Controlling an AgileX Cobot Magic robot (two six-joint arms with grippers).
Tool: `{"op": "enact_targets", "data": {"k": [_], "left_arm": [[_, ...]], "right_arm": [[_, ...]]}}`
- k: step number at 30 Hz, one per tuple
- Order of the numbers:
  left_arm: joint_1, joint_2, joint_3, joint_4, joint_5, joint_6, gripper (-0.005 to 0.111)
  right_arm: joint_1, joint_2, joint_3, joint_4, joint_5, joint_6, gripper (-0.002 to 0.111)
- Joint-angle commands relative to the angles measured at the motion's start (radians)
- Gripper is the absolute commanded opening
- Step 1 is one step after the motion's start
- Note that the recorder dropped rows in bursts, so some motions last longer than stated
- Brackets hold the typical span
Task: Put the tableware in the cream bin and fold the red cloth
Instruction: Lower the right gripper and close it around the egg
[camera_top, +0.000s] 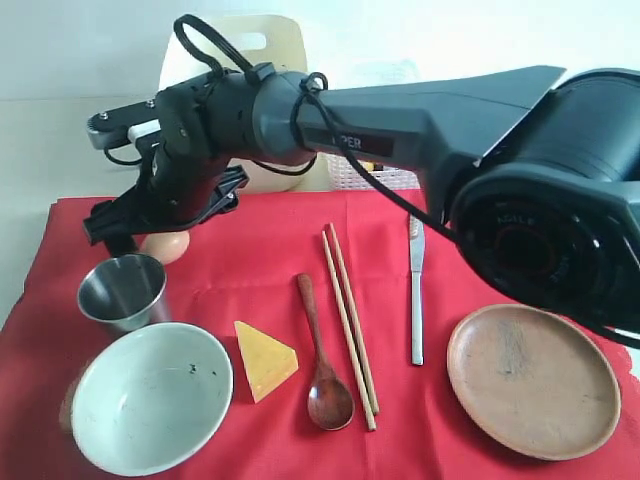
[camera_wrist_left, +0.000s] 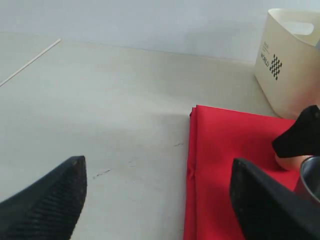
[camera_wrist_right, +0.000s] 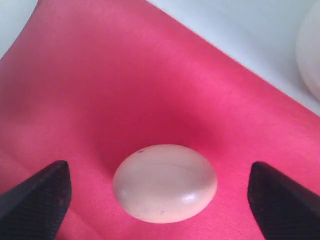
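The red cloth (camera_top: 250, 260) covers the table. On it lie a steel cup (camera_top: 122, 288), a pale speckled bowl (camera_top: 150, 395), a dark wooden spoon (camera_top: 322, 365), wooden chopsticks (camera_top: 350, 320), a silver knife (camera_top: 416, 290) and a brown plate (camera_top: 532, 380). The cream bin (camera_top: 240, 40) stands behind the cloth, partly hidden by the arm. My right gripper (camera_top: 158, 222) reaches across to the far left and hangs open over an egg (camera_wrist_right: 165, 182), one finger on each side, not touching. My left gripper (camera_wrist_left: 157, 162) is open and empty above the cloth's left edge (camera_wrist_left: 195, 165), out of the exterior view.
A cheese wedge (camera_top: 264, 358) lies between bowl and spoon. A white lattice basket (camera_top: 380, 175) stands behind the cloth beside the bin. In the left wrist view the bin (camera_wrist_left: 287, 65), egg (camera_wrist_left: 292, 161) and cup rim (camera_wrist_left: 311, 180) show; bare table (camera_wrist_left: 100, 100) stretches left.
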Motion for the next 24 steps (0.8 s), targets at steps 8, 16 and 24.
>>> {"op": "enact_targets", "data": {"k": [8, 16, 24], "left_arm": [[-0.003, -0.005, 0.002, -0.002, -0.010, -0.004, 0.075], [-0.003, -0.005, 0.002, -0.002, -0.010, -0.004, 0.075], [-0.003, -0.005, 0.002, -0.002, -0.010, -0.004, 0.075]], "right_arm": [[0.017, 0.026, -0.001, -0.057, 0.006, 0.041, 0.080], [0.017, 0.034, -0.001, -0.080, 0.014, 0.109, 0.041], [0.017, 0.019, -0.001, -0.080, 0.014, 0.112, 0.000]]}}
